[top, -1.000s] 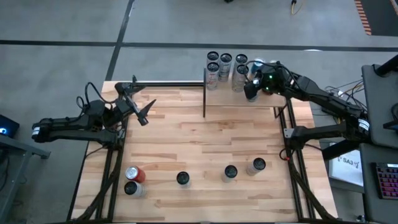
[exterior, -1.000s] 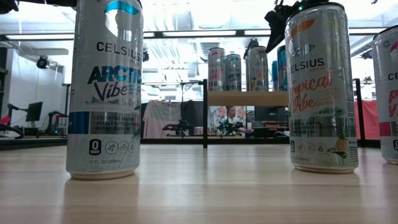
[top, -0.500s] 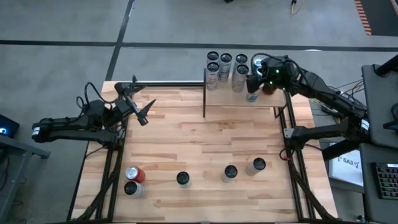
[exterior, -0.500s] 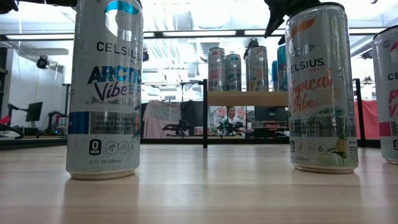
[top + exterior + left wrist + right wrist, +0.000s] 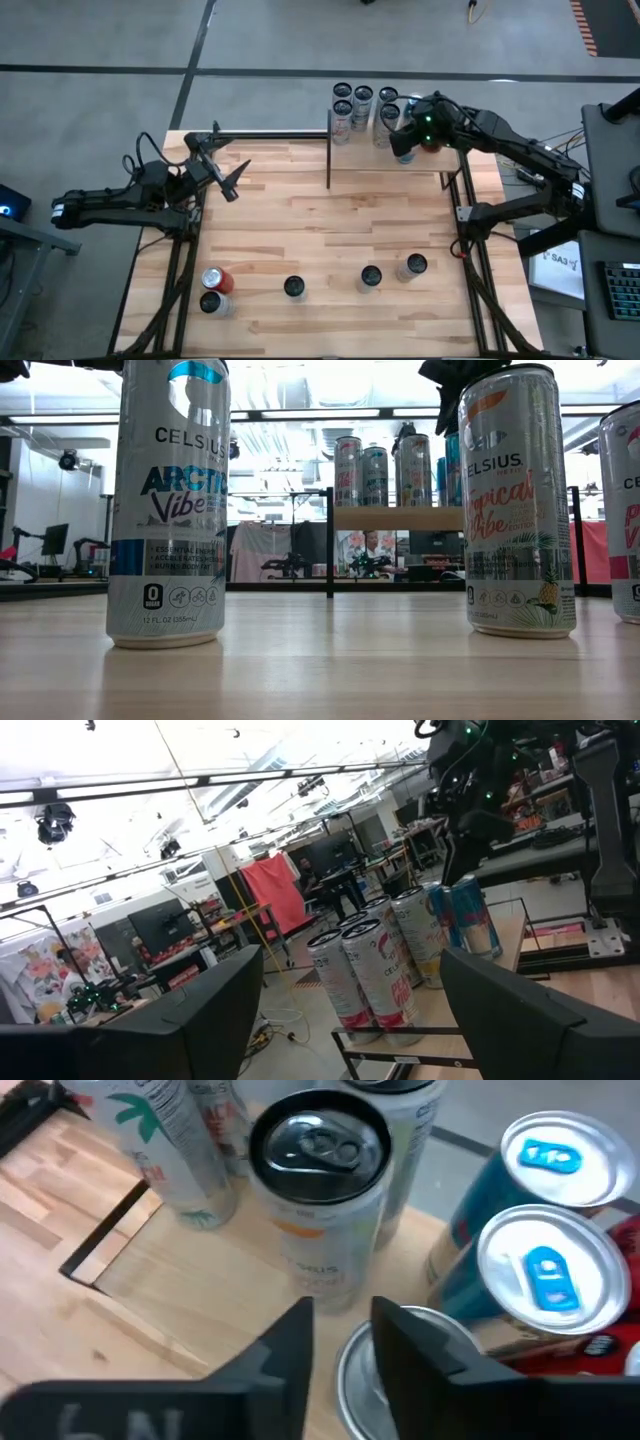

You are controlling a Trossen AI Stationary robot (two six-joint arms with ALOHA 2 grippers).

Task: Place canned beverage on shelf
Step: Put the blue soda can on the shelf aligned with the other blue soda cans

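Observation:
The shelf point(image 5: 380, 165), a small wood board on black posts, stands at the table's far edge with several cans point(image 5: 362, 100) upright on it. They also show in the low view point(image 5: 375, 475) and the left wrist view point(image 5: 380, 980). My right gripper point(image 5: 405, 140) hovers over the shelf's right part, pointing down. Its fingers point(image 5: 290, 1350) are open by only a narrow gap, with nothing between them. A silver can top point(image 5: 400, 1375) sits just beyond the fingers. My left gripper point(image 5: 225, 175) waits open over the table's far left.
Several more cans stand upright along the table's near edge point(image 5: 370, 277), with a red one point(image 5: 217, 279) at the near left. Two of them loom in the low view point(image 5: 168, 500) point(image 5: 515, 500). Teal cans point(image 5: 545, 1270) crowd the shelf beside my right gripper.
My right gripper has risen a little above the cans on the shelf and stayed over the shelf's right part. The cans stand as before.

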